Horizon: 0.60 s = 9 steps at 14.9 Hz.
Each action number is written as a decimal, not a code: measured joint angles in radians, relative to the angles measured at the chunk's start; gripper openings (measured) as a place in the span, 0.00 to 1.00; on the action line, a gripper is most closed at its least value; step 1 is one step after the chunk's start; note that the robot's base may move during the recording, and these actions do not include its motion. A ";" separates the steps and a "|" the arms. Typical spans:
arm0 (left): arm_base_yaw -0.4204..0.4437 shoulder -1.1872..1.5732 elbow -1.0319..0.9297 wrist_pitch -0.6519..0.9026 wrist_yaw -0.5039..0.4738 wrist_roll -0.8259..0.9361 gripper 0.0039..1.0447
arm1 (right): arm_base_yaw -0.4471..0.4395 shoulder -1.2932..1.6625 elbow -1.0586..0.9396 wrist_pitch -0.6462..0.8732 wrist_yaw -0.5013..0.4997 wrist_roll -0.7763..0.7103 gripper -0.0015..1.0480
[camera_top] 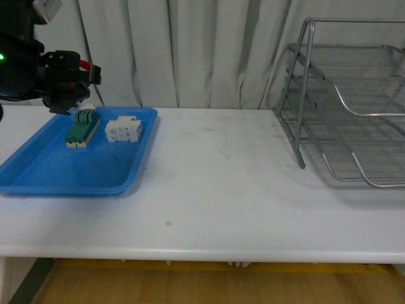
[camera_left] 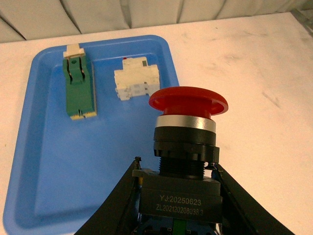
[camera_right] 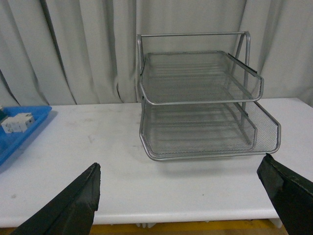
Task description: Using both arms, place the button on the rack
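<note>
You get soft, even room light, white table (camera_top: 221, 190) slightly washed out, pale shadow under the rack (camera_right: 195, 78) in your right wrist view, dull sheen on the button (camera_left: 188, 100) cap, front view mildly soft and grainy

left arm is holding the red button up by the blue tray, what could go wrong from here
1. The fingers of the left gripper clamp only the black base of the red mushroom-cap push-button; its heavy-looking top could tilt or slip in transit.
2. The silver wire-mesh tiered rack stands across the white table, facing the open right gripper; a handover seems likely, and a mistimed release would drop the button.
</note>
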 joint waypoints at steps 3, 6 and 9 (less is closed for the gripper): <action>0.031 -0.334 -0.249 -0.055 0.010 0.028 0.35 | 0.000 0.000 0.000 0.000 0.000 0.000 0.94; 0.097 -0.465 -0.512 -0.016 0.023 0.050 0.35 | 0.000 0.000 0.000 0.000 0.000 0.000 0.94; 0.077 -0.451 -0.522 0.027 0.016 0.039 0.35 | 0.000 0.000 0.000 0.000 0.000 0.000 0.94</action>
